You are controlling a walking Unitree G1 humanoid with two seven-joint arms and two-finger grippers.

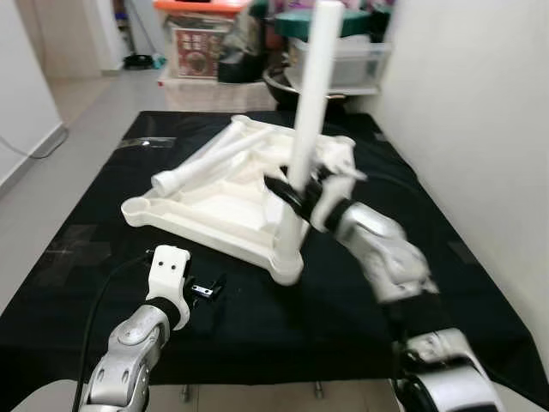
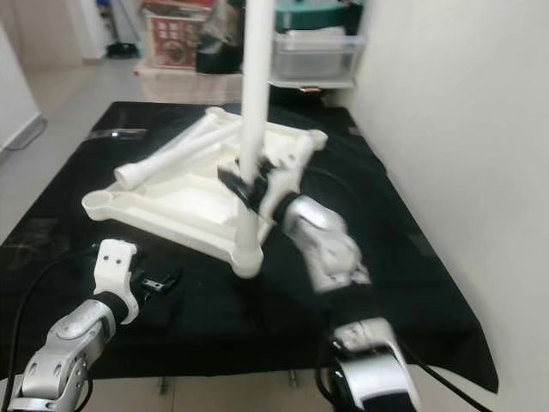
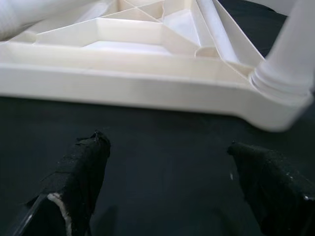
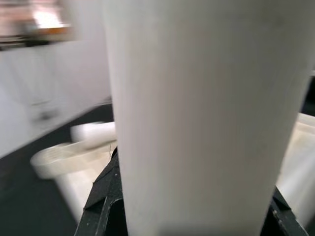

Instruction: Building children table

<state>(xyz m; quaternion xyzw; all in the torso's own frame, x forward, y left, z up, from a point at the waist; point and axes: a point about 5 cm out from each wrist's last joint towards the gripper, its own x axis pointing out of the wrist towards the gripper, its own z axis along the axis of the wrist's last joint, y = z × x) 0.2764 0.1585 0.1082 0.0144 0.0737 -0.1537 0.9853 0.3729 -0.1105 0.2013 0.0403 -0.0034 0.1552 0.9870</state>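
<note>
A white plastic tabletop lies upside down on a black sheet, ribbed underside up. One white leg stands upright in its near corner socket. My right gripper is shut on this leg about halfway up; the leg fills the space between its black fingers. Loose white legs lie across the tabletop. My left gripper hovers open over the black sheet just in front of the tabletop's near edge, its fingers apart with nothing between them.
The black sheet covers a low platform, with grey floor at the left. A white wall runs close on the right. Storage boxes and bins stand behind. The small black part near my left wrist is a finger of my left gripper.
</note>
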